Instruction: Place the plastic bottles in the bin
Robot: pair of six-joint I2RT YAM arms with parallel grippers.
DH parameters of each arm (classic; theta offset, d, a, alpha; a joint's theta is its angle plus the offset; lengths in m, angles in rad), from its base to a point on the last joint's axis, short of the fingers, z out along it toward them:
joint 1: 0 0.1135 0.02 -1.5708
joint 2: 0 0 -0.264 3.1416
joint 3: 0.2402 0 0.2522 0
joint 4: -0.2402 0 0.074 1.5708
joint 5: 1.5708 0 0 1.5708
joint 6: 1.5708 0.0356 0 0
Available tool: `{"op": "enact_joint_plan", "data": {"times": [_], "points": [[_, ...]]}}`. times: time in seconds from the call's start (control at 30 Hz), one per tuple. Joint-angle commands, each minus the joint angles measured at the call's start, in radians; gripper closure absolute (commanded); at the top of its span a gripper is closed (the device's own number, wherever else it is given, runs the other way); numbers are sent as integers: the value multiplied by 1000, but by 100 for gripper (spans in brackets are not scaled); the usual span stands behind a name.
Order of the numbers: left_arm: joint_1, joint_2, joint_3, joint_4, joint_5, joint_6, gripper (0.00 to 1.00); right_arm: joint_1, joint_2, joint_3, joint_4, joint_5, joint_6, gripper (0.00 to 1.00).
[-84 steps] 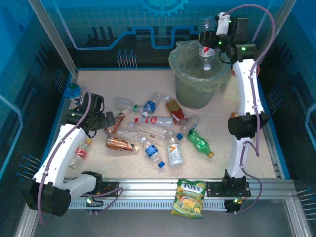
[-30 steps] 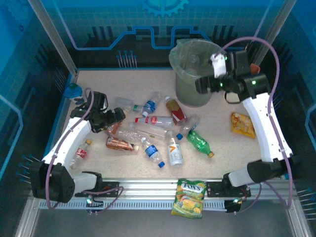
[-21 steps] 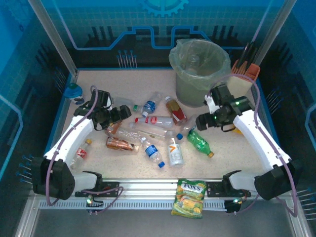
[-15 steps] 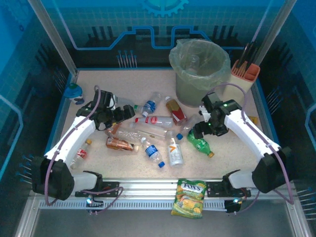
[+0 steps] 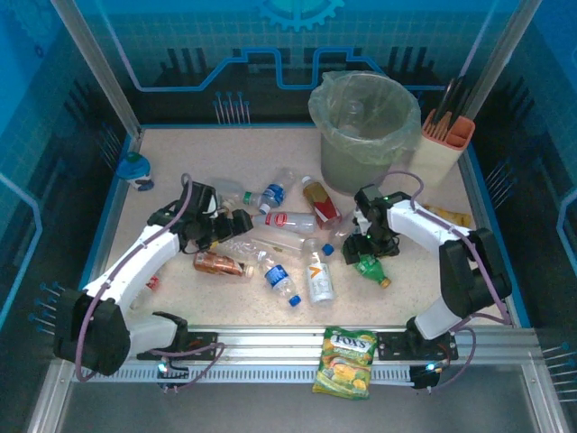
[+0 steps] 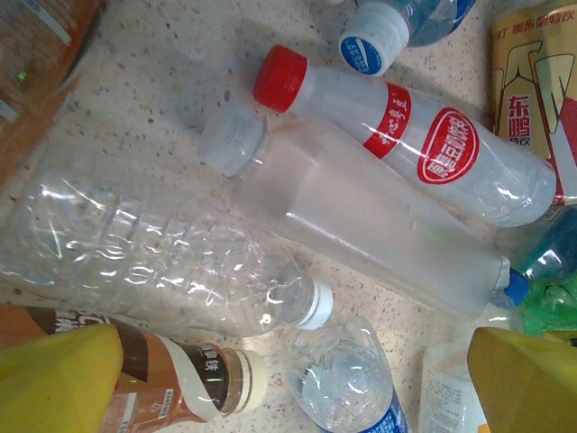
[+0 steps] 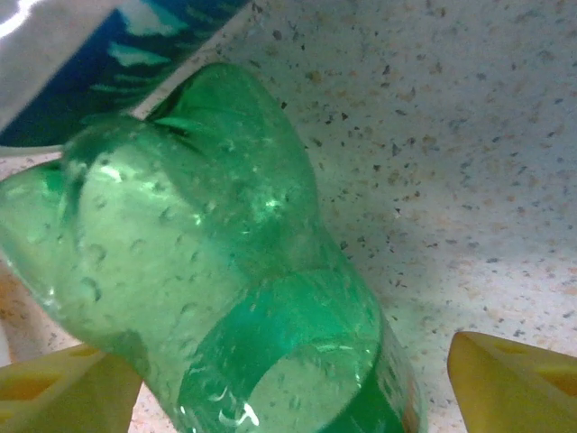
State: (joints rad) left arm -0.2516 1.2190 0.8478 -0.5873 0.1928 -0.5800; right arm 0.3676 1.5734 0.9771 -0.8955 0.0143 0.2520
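Both grippers stand open: my right gripper (image 7: 297, 388) straddles the green bottle (image 7: 225, 271) on the table (image 7: 469, 135), seemingly not yet touching; my left gripper (image 6: 288, 379) hovers over clear bottles (image 6: 162, 244), well apart from the bin (image 5: 353, 176).

This is a robotics lab, more exactly an enclosed test cell. A speckled table (image 5: 225, 153) is boxed in by aluminium frame posts (image 5: 95, 68) and blue printed wall panels (image 5: 180, 45). The panels carry a circuit-line pattern and what looks like a gear emblem (image 5: 297, 9), cut off by the top edge. A slotted aluminium rail (image 5: 279, 347) runs along the near side. Two white robot arms are bolted to it, the left arm (image 5: 135, 266) and the right arm (image 5: 424, 225). The contents are loose props: plastic bottles (image 5: 279, 221) scattered on the table, a bag-lined bin (image 5: 361, 117), a utensil holder (image 5: 442, 149), and a candy bag (image 5: 345, 361) lying across the rail.
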Motion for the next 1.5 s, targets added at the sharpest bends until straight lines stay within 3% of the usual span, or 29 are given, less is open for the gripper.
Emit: {"op": "enact_joint_plan", "data": {"times": [0.0,0.37,0.57,0.93,1.17,1.47], "points": [[-16,-16,-37,27,12,-36,1,5,16,-19,36,-14,19,17],[-29,-9,-66,65,7,-48,1,5,-52,31,-38,2,6,35],[-31,-4,-56,73,-5,-32,1,5,-172,108,-128,-17,2,41],[-30,7,30,24,-27,-15,1,-36,-320,469,-284,-79,-52,49],[-38,-18,26,-9,-44,-30,1,-87,-217,811,-252,-95,-141,50],[-97,-106,17,-166,-113,-54,1,-179,160,1319,-116,-66,-160,50]]}}
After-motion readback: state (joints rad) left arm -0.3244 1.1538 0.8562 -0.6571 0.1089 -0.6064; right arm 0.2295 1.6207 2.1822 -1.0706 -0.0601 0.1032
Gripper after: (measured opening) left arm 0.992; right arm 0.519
